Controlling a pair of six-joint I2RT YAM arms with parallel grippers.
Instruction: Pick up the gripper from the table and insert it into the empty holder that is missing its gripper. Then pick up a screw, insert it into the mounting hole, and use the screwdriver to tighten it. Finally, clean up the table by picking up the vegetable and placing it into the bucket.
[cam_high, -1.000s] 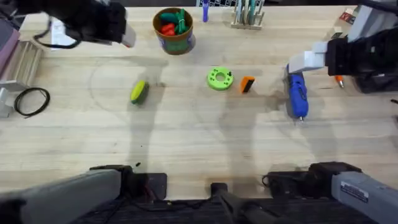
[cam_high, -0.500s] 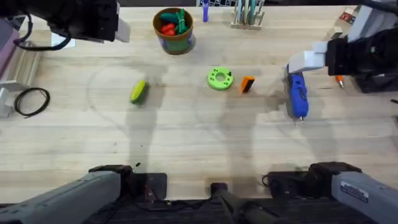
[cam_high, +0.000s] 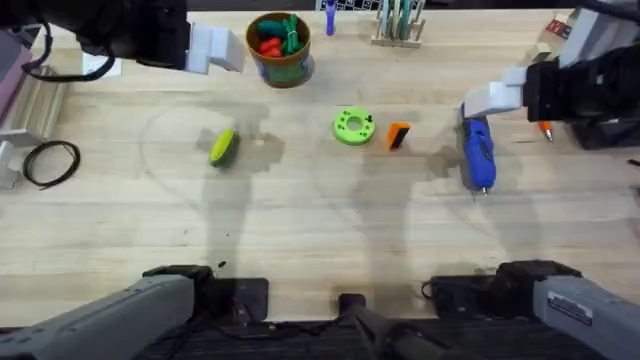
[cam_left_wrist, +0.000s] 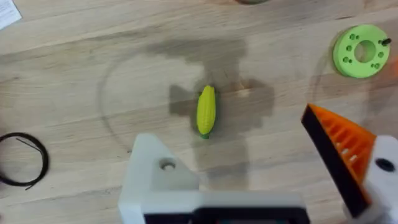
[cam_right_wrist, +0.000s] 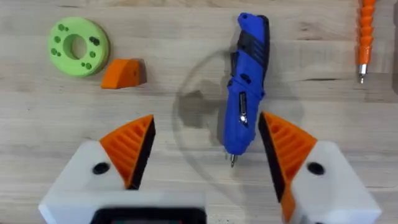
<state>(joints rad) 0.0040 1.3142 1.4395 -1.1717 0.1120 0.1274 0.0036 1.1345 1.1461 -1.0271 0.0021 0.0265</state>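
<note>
Now left gripper (cam_high: 228, 48) shifted right twd bucket (cam_high: 279, 48); both jaws apart, empty.

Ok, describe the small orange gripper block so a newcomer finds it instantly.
Start at the green disc mid-table. The gripper lies just beside it, toward the blue screwdriver. It is a small orange wedge, unlike the round disc and the long screwdriver.

Blue screwdriver (cam_right_wrist: 245, 87), yellow-green vegetable (cam_left_wrist: 206, 111), orange gripper (cam_right_wrist: 122, 73), green disc (cam_right_wrist: 78, 46), brown-rimmed bucket (cam_high: 279, 66).

Bare wood rings the vegetable (cam_high: 223, 148); the gripper (cam_high: 398, 135) sits just beside the green disc (cam_high: 352, 127).
</note>
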